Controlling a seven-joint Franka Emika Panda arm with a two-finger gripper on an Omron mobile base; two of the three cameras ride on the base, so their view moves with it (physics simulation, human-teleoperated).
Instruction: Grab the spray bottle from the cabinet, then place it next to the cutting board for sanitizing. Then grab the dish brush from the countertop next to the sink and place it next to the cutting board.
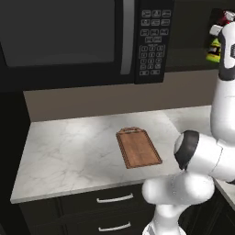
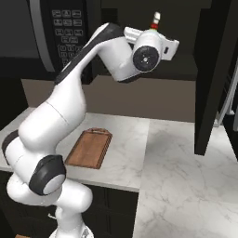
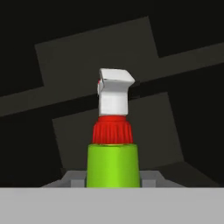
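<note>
end effector (image 3: 113, 181) - clamped on the spray bottle (image 3: 113, 164), nozzle pointing up | bottle - up at the dark cabinet (image 2: 186, 28), well above the table (image 1: 69, 151) | cutting board (image 1: 138, 148) - flat on the marble, nothing next to it

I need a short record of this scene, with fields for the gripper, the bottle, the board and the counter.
gripper: gripper up at the cabinet, shut on the spray bottle
spray bottle: spray bottle lime-green body, red collar, white nozzle, upright between the fingers
cutting board: cutting board flat on the countertop, handle toward the wall
countertop: countertop white marble
microwave: microwave above the countertop
</note>
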